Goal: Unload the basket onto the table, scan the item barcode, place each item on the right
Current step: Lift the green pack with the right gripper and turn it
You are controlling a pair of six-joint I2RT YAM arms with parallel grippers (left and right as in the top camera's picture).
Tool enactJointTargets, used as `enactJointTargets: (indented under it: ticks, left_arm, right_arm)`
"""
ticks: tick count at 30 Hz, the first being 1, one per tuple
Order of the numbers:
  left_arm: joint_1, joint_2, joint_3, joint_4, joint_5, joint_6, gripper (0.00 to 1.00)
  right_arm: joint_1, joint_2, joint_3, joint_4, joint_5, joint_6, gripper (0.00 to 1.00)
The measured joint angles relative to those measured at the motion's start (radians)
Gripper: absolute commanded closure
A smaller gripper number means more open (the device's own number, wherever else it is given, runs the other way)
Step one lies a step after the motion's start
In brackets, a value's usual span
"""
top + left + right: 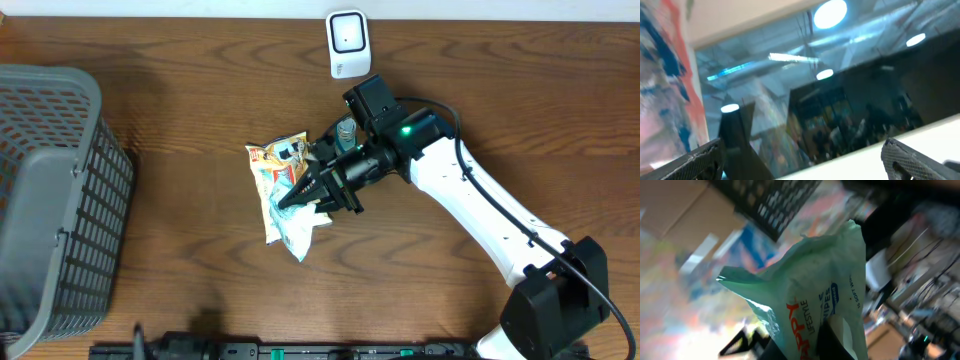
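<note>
Basket (100, 215) blocks left edge, scanner (347, 42) at back. Open table (190, 260) between basket and packet (283, 215).

The table (200, 80) is dark brown with a wavy wood grain. The basket (105, 190) is grey, its walls an open grid. The scanner (348, 45) is white with a dark window. The wipes packet (275, 165) is pale green-white, with red and blue lettering on one face. The right arm (490, 215) is white with a small green light (405, 131) — the right gripper (292, 198) is black.
</note>
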Motion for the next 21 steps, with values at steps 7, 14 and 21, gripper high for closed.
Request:
enactJointTargets:
  ticks: [7, 14, 21]
  left_arm:
    - [0.000, 0.000, -0.119, -0.067, 0.000, 0.000, 0.02]
    - [0.000, 0.000, -0.205, -0.070, 0.000, -0.022, 0.02]
    - [0.000, 0.000, -0.247, -0.060, 0.000, -0.113, 0.02]
  right_arm:
    - [0.013, 0.000, 0.000, -0.056, 0.303, -0.111, 0.99]
    - [0.019, 0.000, 0.000, -0.264, 0.624, -0.352, 0.99]
    - [0.105, 0.000, 0.000, -0.446, 1.019, -0.387, 0.99]
